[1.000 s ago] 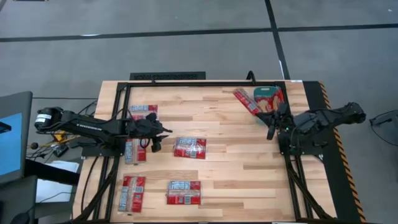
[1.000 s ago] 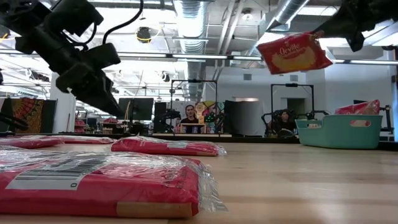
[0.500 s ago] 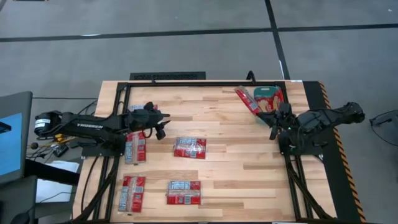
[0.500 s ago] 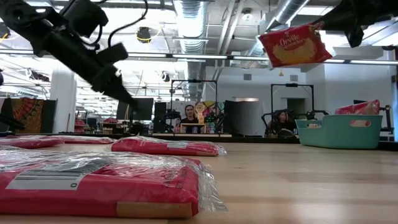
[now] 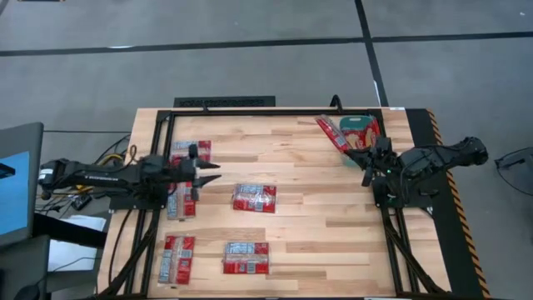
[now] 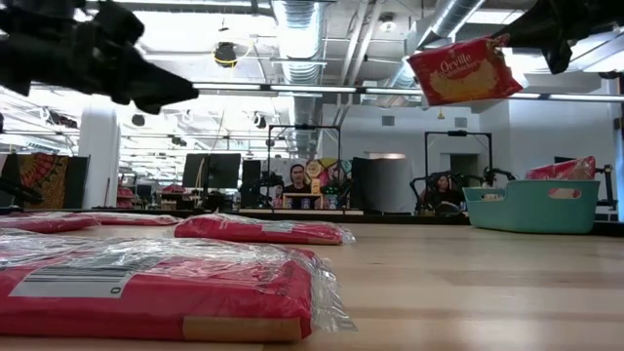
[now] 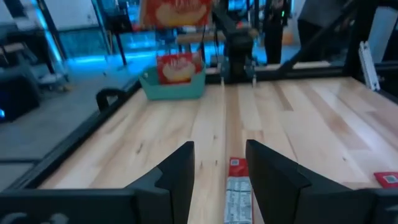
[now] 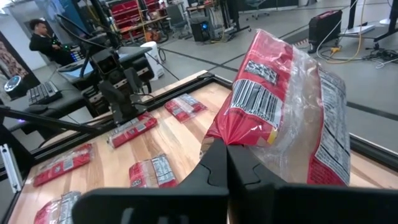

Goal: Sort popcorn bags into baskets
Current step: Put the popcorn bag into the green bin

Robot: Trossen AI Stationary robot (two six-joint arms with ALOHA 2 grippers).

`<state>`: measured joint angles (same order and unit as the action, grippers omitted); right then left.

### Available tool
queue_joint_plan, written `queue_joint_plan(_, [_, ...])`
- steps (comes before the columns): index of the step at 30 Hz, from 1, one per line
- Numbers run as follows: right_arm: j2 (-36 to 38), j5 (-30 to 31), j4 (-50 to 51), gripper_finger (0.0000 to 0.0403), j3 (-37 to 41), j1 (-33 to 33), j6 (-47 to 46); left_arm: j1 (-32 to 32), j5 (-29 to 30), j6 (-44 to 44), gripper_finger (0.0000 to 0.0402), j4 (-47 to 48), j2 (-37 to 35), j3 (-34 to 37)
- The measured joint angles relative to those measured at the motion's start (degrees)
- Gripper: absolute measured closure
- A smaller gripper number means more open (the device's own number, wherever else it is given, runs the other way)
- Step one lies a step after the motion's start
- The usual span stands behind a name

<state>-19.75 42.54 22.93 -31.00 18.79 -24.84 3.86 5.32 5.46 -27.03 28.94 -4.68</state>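
Several red popcorn bags lie flat on the wooden table: one at the far left [image 5: 191,150], one below it [image 5: 181,201], one in the middle [image 5: 254,198], two near the front [image 5: 178,257] [image 5: 246,258]. My left gripper [image 5: 206,172] [image 7: 217,169] hovers open and level over the left side, with nothing between its fingers. My right gripper [image 5: 366,155] is shut on another popcorn bag [image 5: 331,133] [image 6: 463,70], high beside the teal basket [image 6: 531,207]. One bag [image 6: 563,170] stands in the basket. My right gripper pinches the held bag at a crumpled edge of its wrapper [image 8: 235,140] between its two shut fingers, coming about level from the table's right side. The bag is lifted clear of the table, standing on edge and tilted, its picture face toward the near side.
A black metal frame [image 5: 250,109] runs along the table's far edge and sides. Bare wood lies between the middle bag and the basket. A monitor [image 5: 17,187] stands off the table's left. People sit in the room behind [image 6: 295,181].
My left gripper has risen off the bags on the left and tipped from pointing downward to level. My right gripper has held the bag in the same place.
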Motion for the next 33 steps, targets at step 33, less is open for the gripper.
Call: queue_joint_plan(33, [6.27, 0.55, 5.2, 0.04, 0.02, 0.04, -0.52, -0.01, 7.01, 2.33, 0.0266, 26.21, -27.75, 3.3])
